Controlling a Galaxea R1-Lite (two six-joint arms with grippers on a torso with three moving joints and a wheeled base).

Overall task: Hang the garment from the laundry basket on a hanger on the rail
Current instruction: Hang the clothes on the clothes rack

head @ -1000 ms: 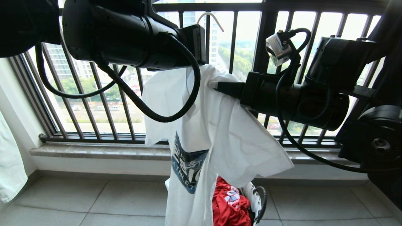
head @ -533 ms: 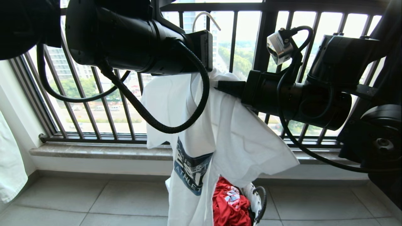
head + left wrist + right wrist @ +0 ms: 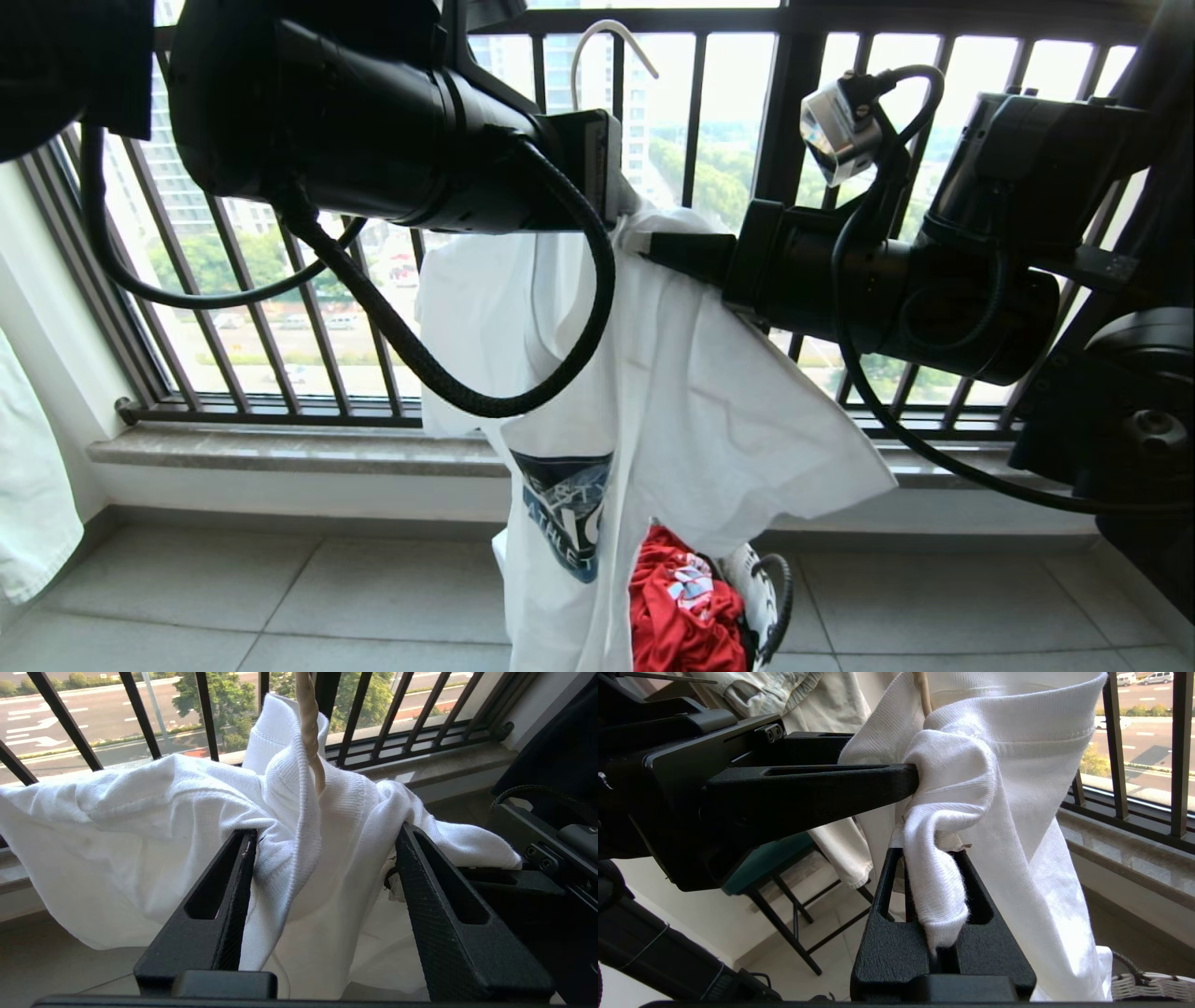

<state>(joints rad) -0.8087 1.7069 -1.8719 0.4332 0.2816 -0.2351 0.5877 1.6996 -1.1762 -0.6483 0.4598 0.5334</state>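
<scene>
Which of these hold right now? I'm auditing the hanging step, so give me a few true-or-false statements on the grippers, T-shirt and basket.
1. The left gripper is clamped shut on the white T-shirt. False: its jaws stand apart around the ribbed collar.
2. The right gripper is shut on a fold of the T-shirt. True.
3. The cream wire hanger rises out of the collar. True.
4. The red cloth hangs from the hanger. False: it lies in the white woven basket.
5. The T-shirt's blue graphic is visible. True.
</scene>
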